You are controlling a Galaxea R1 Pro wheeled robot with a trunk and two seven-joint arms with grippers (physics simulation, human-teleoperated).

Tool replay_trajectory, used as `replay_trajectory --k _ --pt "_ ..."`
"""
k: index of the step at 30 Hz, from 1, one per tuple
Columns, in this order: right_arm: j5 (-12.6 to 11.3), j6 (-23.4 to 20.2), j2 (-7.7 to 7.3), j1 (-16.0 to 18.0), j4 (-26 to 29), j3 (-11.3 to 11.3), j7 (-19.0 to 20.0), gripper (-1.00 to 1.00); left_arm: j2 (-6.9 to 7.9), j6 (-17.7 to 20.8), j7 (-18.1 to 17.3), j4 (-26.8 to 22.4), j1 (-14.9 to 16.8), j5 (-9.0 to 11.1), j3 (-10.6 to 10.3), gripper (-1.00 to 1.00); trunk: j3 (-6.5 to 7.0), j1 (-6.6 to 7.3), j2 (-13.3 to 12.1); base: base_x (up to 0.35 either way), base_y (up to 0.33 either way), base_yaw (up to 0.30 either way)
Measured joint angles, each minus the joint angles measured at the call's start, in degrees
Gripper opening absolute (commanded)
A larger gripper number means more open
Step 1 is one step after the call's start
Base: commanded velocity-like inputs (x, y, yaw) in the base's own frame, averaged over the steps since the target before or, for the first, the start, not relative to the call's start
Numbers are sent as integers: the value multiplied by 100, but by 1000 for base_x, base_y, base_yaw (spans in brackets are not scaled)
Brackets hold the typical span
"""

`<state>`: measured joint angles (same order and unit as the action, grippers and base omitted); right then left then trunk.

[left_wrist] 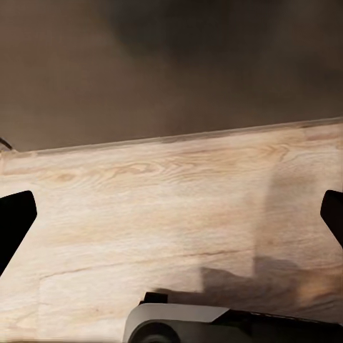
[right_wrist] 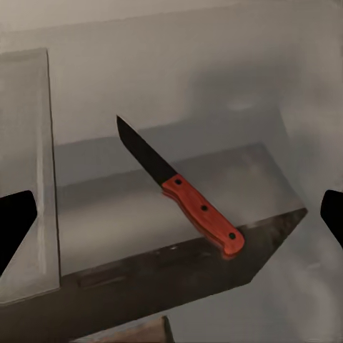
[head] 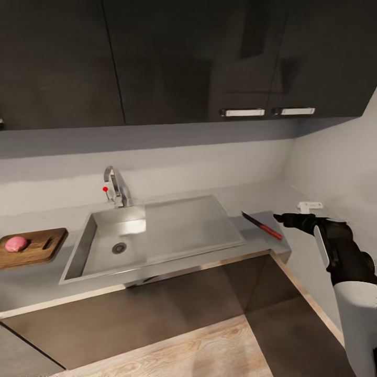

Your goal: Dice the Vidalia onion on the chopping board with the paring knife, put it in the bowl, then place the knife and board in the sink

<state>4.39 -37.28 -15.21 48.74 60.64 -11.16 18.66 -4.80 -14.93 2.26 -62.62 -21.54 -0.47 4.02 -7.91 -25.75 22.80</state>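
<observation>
A whole pinkish Vidalia onion (head: 16, 243) rests on the brown chopping board (head: 39, 248), which lies on the countertop (head: 36, 285) left of the sink (head: 188, 225). The basin holds nothing but its drain. Right of the drainboard lies the paring knife (head: 262, 225), blade pointing toward the back wall; its red handle (right_wrist: 204, 214) is near the counter's front edge. My right gripper (head: 278, 217) hovers open just right of the knife, its fingers wide apart in the right wrist view (right_wrist: 173, 218). My left gripper (left_wrist: 171, 218) is open over the wooden floor. The bowl is out of view.
A chrome tap (head: 116, 188) with a red knob stands behind the basin. Dark upper cabinets (head: 183, 57) hang overhead. A side wall with a white socket (head: 309, 206) closes off the counter's right end. Dark drawer fronts (head: 157, 314) and wooden floor (left_wrist: 171, 214) lie below.
</observation>
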Motion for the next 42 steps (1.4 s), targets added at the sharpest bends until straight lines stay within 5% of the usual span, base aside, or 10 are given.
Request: replay_trajectory --k 12,22,42 --pt "2 301 -9 -1 -246 2 4 100 0 8 0 7 1 0 -2 100 -1 1 0 39 -61 9" --pt "405 462 14 0 -588 8 -1 100 0 8 0 2 1 3 7 100 -1 1 0 166 -184 15" --pt "432 744 22 -1 -762 9 7 100 0 9 0 0 -1 8 11 100 -1 0 0 14 -15 6"
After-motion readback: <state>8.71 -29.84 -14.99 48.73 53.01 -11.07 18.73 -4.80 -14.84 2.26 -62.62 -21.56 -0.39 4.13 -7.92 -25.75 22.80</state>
